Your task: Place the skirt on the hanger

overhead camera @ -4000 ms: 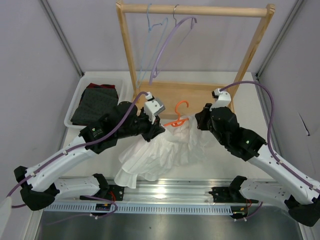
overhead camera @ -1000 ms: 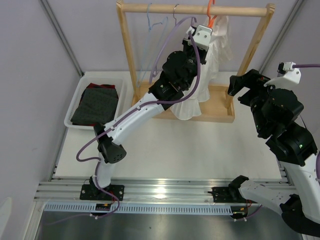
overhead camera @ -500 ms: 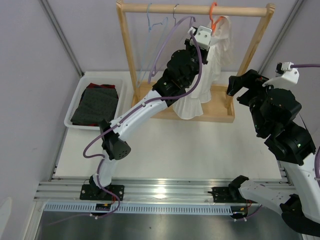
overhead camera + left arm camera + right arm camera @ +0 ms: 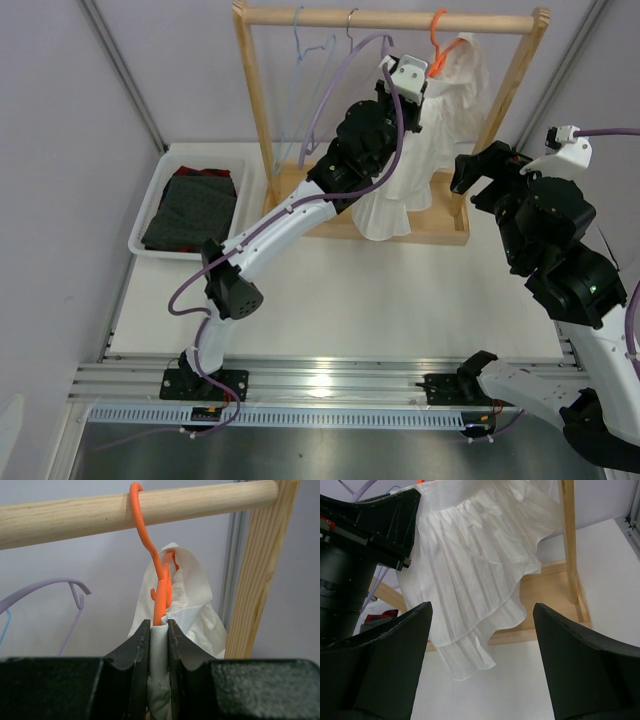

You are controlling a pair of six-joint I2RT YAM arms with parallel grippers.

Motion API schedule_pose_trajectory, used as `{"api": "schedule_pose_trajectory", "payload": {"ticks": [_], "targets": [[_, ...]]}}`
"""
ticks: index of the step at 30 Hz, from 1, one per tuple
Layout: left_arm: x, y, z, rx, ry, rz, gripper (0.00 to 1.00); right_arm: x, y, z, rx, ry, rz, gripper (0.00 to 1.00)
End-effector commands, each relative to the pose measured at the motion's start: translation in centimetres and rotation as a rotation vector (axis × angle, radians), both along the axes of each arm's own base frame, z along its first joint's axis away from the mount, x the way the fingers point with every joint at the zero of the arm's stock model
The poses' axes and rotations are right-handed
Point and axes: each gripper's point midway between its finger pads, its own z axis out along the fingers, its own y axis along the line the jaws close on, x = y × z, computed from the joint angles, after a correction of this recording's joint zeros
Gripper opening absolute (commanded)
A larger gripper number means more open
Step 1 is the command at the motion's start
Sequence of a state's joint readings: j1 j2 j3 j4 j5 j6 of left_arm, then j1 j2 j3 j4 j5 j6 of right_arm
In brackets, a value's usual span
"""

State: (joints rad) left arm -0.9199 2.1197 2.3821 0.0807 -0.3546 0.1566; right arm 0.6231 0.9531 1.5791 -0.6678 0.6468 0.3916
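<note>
White skirt pinched in left jaws, seen only wrist-side.

Most of the hanger lies hidden under the skirt draped over it

Left arm is stretched long and high, white links climbing away from its base to a black wrist far up at the back. Its gripper points upward, black fingers pinched almost together on a strip of the white crinkly fabric skirt. Right arm stands reared up on its own side, elbow bent, its gripper aimed forward with jaws spread wide in open air.
</note>
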Motion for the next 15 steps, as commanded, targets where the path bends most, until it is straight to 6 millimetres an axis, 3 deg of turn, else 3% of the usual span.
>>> {"api": "schedule_pose_trajectory", "payload": {"ticks": [1,12,15], "targets": [[-2.1,-0.4,4.4,-0.111,-0.079,-0.083,0.0,0.0,-0.2,0.5,0.019,-0.02,-0.012,0.88],[-2.8,-2.0,4.1,-0.129,-0.083,-0.146,0.0,0.0,-0.5,0.6,0.01,-0.018,-0.019,0.88],[-3.0,-1.6,4.7,-0.141,-0.087,-0.143,0.14,0.1,-0.3,0.5,0.009,-0.014,-0.018,0.88]]}}
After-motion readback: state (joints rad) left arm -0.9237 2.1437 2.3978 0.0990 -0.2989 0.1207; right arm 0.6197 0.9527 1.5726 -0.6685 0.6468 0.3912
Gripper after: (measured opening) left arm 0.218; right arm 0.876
